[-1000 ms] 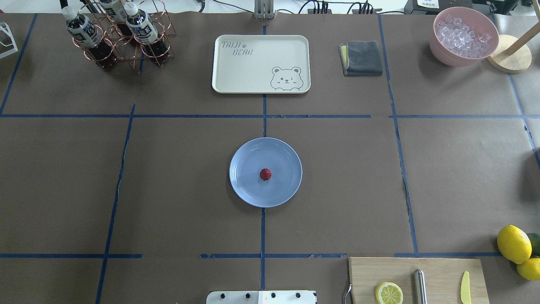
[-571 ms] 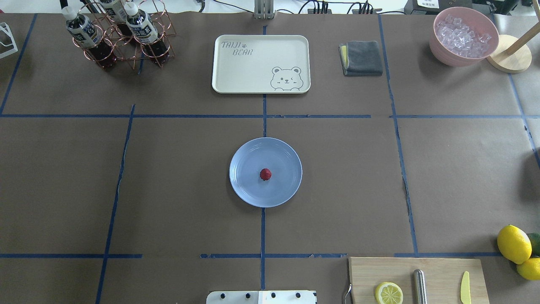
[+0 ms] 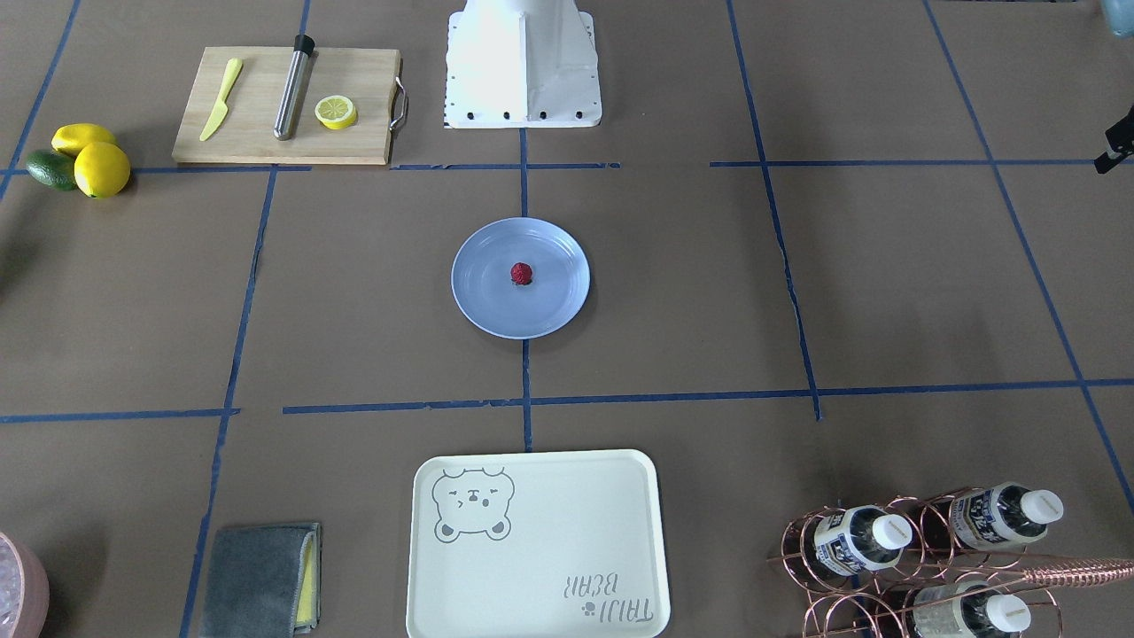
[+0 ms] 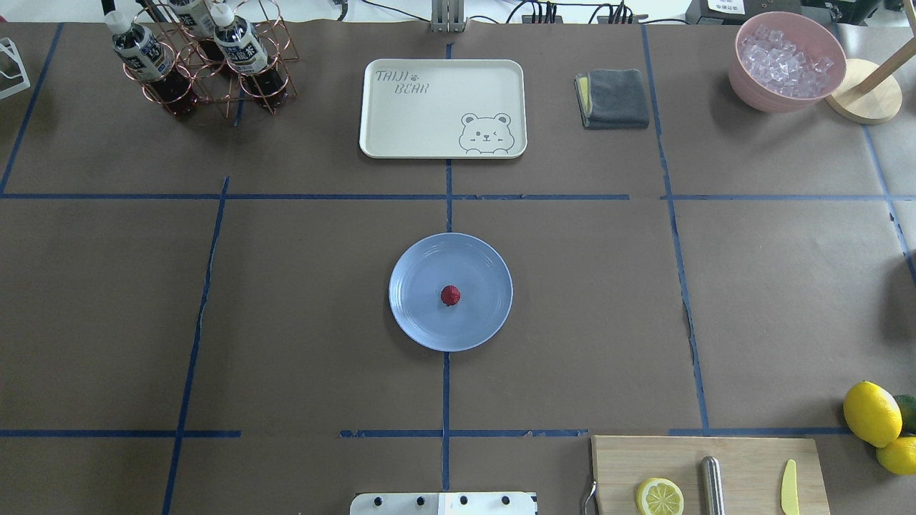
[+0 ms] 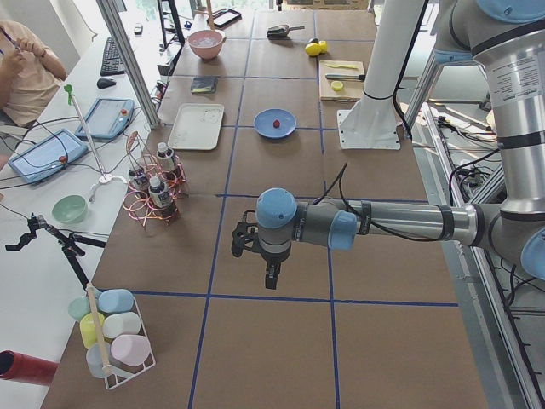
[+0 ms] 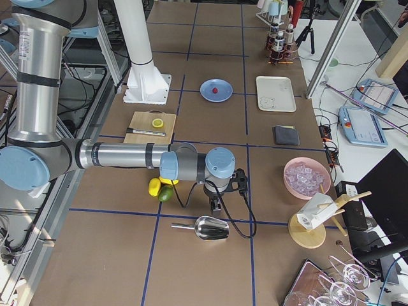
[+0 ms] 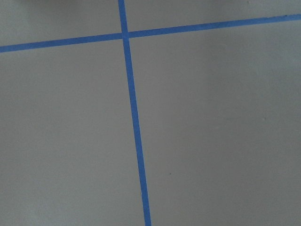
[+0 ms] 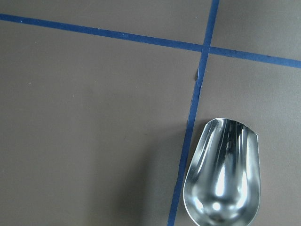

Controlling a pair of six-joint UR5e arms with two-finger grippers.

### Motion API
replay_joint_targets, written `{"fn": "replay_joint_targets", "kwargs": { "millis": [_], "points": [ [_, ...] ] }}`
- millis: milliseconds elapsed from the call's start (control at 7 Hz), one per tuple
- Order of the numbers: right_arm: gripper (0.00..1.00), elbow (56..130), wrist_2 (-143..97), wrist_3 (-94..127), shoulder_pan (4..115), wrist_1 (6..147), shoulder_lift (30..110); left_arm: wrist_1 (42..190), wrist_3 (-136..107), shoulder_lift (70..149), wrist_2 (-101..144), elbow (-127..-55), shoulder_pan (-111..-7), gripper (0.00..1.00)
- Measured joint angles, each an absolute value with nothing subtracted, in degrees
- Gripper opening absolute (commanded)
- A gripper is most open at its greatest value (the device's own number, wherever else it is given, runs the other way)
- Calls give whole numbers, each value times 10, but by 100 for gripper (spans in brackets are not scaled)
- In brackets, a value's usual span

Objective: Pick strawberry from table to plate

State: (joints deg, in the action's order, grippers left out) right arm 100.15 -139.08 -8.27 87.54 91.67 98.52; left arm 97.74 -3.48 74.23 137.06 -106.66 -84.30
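The small dark-red strawberry (image 4: 450, 295) (image 3: 522, 274) lies in the middle of the light blue plate (image 4: 415, 315) (image 3: 483, 306) at the table's centre. The strawberry (image 5: 276, 123) (image 6: 216, 90) also shows on the plate (image 5: 266, 128) (image 6: 209, 94) in both side views. Neither gripper appears in the overhead view, and only part of my left one shows at the right edge of the front-facing view. My left gripper (image 5: 270, 278) hangs over bare table (image 4: 286, 357) far from the plate, and my right gripper (image 6: 217, 205) hangs over the table's other end beside a metal scoop. I cannot tell whether either is open or shut.
A cream bear-print tray (image 4: 442, 107), a grey cloth (image 4: 612, 98), a pink bowl of ice (image 4: 786, 61) and a copper bottle rack (image 4: 207, 57) line the far edge. A cutting board (image 4: 708, 476) with a lemon half and lemons (image 4: 871, 413) sit near right. A metal scoop (image 8: 223, 174) lies below the right wrist.
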Motion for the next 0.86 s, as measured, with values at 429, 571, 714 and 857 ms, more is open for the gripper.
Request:
{"fn": "replay_joint_targets", "kwargs": {
  "millis": [429,571,714,857],
  "points": [
    [100,1003,-1390,-82,875,917,986,1069,-37,743,1387,-1042,-846,100],
    [100,1002,-1390,-82,875,917,985,1084,-36,751,1389,-1040,-850,100],
    [100,1003,-1391,-82,875,917,985,1077,-36,767,1389,-1043,-852,100],
    [100,1005,-1392,-82,875,917,986,1064,-36,781,1389,-1051,-854,100]
  ]
}}
